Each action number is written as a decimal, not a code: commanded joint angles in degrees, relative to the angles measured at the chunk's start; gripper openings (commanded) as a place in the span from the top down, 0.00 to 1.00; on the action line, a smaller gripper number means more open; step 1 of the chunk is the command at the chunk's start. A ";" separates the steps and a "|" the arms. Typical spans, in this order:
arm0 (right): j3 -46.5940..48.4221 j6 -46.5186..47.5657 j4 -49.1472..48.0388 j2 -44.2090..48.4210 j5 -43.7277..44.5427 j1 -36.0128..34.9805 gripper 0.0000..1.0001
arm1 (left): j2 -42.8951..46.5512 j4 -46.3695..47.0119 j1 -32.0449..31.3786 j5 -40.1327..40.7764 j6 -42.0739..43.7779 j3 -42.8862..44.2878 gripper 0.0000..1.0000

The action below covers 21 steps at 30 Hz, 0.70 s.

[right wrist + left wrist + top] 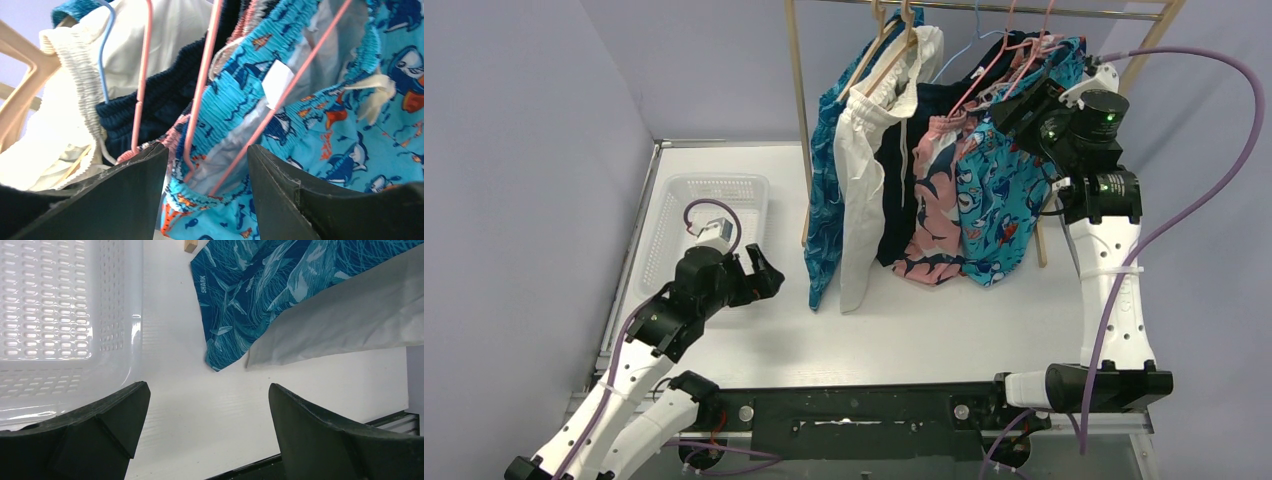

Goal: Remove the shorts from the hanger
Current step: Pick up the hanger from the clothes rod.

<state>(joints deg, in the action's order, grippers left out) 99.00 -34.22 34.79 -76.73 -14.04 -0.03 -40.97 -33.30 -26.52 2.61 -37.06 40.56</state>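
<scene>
- Five pairs of shorts (924, 215) hang side by side on a wooden rack (799, 100) that stands toward the far edge of the tabletop (924, 330). Their hems reach down close to its surface.
- Left to right in the top view: blue shark-print shorts (824, 200), white drawstring shorts (859, 200), plain navy shorts (894, 170), pink-and-navy shark-print shorts (934, 240) and teal cartoon-print shorts (994, 200).
- The right tool (1022, 108) is raised near rail height at the right end of the row, at the waistband of the teal cartoon-print shorts (320, 130).
- In the right wrist view, this tool (207, 147) has its fingers partly apart, with the teal waistband and the wire of a pink hanger (202, 85) in the gap. Whether they pinch the cloth cannot be told.
- The same view shows the plain navy shorts (165, 95) and white drawstring shorts (175, 25) bunched to the left, with a wooden hanger (20, 65) at the left edge.
- The left tool (759, 275) sits low over the tabletop toward its left edge, jaws wide with nothing between them, just beside the near end of a white plastic basket (714, 185).
- From the left wrist, that tool (207, 386) faces the hems of the blue shark-print shorts (260, 285) and white drawstring shorts (350, 315), with the basket (120, 315) on its left.
</scene>
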 commanded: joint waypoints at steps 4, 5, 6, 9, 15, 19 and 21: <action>1.88 -3.12 -9.06 -2.66 -8.56 0.73 0.47 | 0.35 2.69 0.33 -1.11 0.76 0.36 0.10; 2.54 -3.14 -8.84 -3.36 -8.94 0.79 0.51 | 0.17 2.63 0.28 -1.12 0.76 0.46 0.10; 3.23 -3.11 -8.19 -4.10 -8.79 0.75 0.56 | 0.13 2.52 0.26 -1.21 0.76 0.54 0.10; 3.21 -2.97 -6.92 -4.47 -7.49 0.74 0.67 | 0.06 2.07 0.30 -1.30 0.85 0.64 0.10; 3.03 -2.59 -6.87 -3.10 -6.60 0.93 0.90 | 0.04 1.88 0.33 -1.50 0.94 0.32 0.10; 6.98 -2.11 -5.36 -3.22 -8.27 1.12 0.95 | -0.29 1.88 0.33 -1.69 0.85 0.44 0.10; 8.93 -2.04 -4.83 -2.81 -7.94 1.28 0.99 | -0.41 1.93 0.33 -1.73 0.76 0.53 0.10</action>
<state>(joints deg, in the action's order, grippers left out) 101.36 -37.60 33.17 -82.06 -20.56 0.78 -41.25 -33.30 -26.52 1.78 -37.01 40.49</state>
